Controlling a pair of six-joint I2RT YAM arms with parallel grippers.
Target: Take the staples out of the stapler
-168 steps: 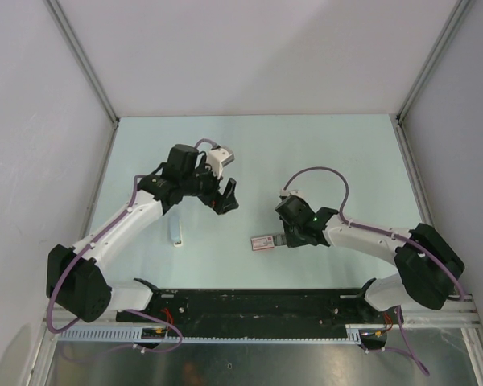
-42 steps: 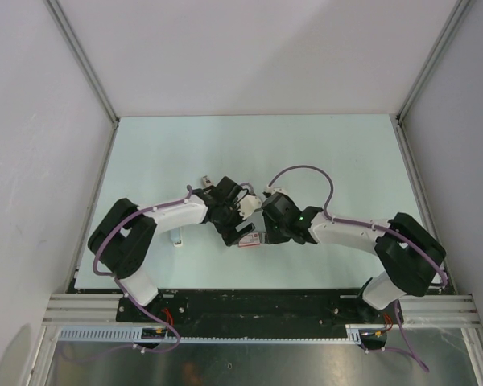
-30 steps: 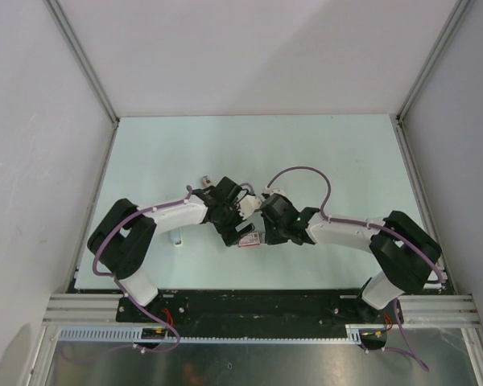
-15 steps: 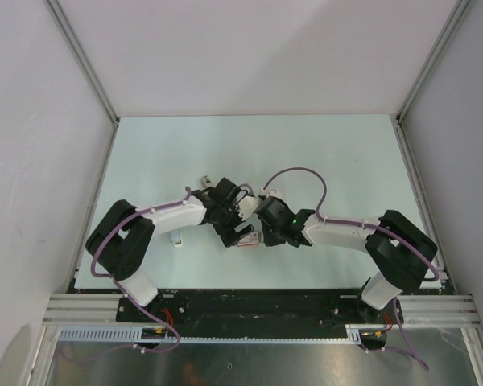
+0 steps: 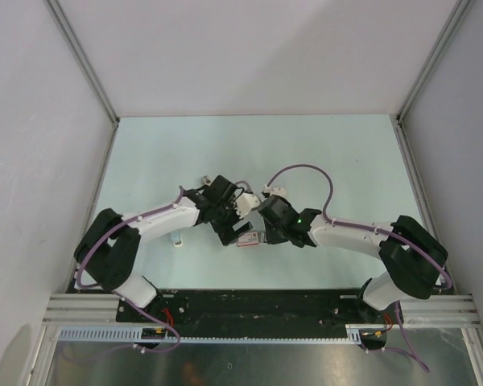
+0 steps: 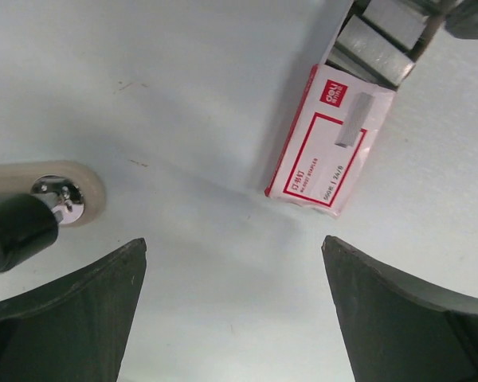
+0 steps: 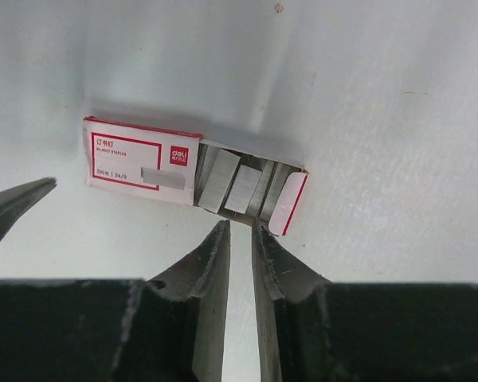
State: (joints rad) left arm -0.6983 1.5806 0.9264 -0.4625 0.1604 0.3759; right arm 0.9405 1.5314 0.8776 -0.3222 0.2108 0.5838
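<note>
Where both arms converge near the front centre of the table (image 5: 322,153), the staple box (image 5: 249,239) lies flat between them. A pale round-ended object (image 6: 72,195) with a chrome rivet lies beside the left gripper (image 6: 235,318), whose jaws stand wide apart. The right gripper (image 7: 240,227), jaws nearly together on nothing, meets the slid-out tray (image 7: 291,203). Bare surface extends beyond. Grey metal staples (image 7: 231,187) fill the white, red-bordered card box.
</note>
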